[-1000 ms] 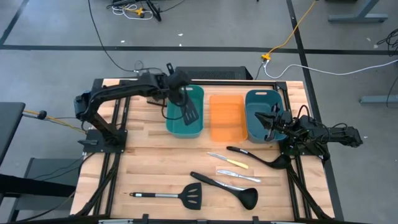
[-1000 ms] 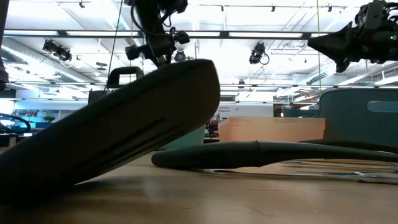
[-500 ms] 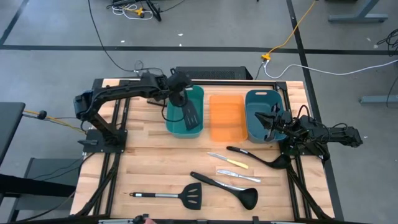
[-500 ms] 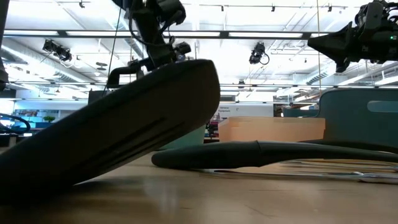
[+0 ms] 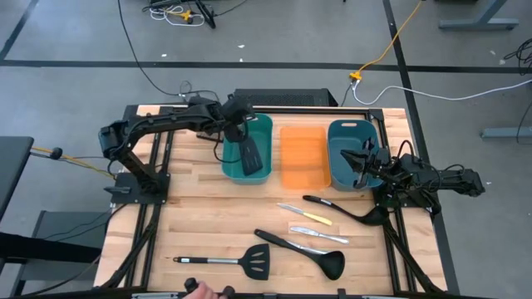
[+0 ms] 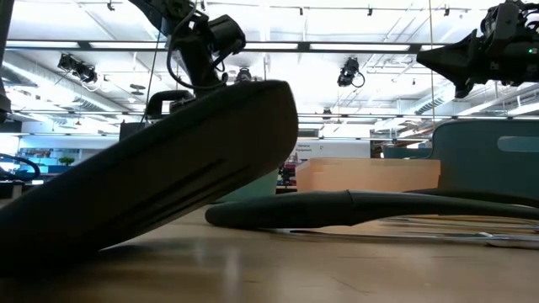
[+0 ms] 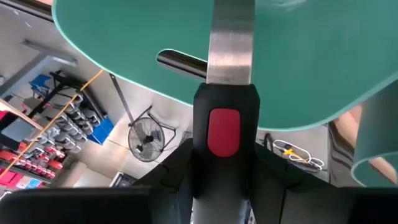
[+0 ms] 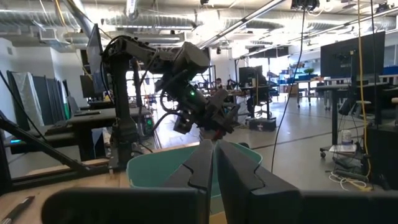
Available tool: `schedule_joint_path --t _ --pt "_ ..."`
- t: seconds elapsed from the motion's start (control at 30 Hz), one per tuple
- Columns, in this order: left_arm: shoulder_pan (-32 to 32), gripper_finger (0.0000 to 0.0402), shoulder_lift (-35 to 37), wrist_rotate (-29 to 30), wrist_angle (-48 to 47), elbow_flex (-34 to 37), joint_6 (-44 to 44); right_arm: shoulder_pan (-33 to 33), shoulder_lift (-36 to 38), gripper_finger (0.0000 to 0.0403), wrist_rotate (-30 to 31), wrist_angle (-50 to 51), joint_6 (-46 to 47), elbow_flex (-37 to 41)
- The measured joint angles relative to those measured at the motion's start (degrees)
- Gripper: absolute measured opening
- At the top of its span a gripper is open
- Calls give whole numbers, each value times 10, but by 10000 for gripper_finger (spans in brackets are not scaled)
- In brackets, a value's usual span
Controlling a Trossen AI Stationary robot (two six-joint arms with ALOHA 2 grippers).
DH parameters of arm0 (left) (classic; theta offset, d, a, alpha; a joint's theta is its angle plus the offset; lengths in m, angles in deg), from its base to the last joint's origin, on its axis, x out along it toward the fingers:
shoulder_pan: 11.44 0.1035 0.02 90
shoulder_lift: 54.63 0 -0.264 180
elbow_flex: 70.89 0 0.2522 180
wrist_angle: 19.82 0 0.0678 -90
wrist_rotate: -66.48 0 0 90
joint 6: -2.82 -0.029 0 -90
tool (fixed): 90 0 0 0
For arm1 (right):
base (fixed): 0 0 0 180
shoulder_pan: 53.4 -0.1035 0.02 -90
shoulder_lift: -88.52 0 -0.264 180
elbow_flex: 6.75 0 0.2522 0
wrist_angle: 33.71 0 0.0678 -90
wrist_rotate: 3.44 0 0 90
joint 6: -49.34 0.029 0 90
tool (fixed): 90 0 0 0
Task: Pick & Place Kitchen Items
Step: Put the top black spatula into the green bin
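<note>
1. Red-and-black-handled spatula (image 5: 248,149) hangs blade down inside the left teal bin (image 5: 264,172), pinched at its handle by the left end effector (image 5: 235,126).
2. Steel-handled spatula (image 5: 223,263) lies at the near edge of the bench (image 5: 208,220); two ladles (image 5: 304,252), two table knives and the yellow-handled knife (image 5: 307,215) lie to its right.
3. Right end effector (image 5: 350,161), fingers pressed together and holding nothing, hovers over the right teal bin (image 5: 338,131).

**Spatula head fills the foreground**

A big dark spatula (image 6: 160,189) tilts across the wooden table (image 6: 278,269). Behind it lies a ladle (image 6: 354,206). Further back stand an orange bin (image 6: 366,174) and a teal bin (image 6: 488,160). Both arms hang above.
</note>
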Motion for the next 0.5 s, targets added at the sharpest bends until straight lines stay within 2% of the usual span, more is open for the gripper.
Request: schedule_joint_path --t 0.3,0.5 --pt "15 118 -11 -42 4 0 8 0 0 32 0 0 0 0" --pt "3 189 -11 -31 7 0 18 0 0 32 0 0 0 0"
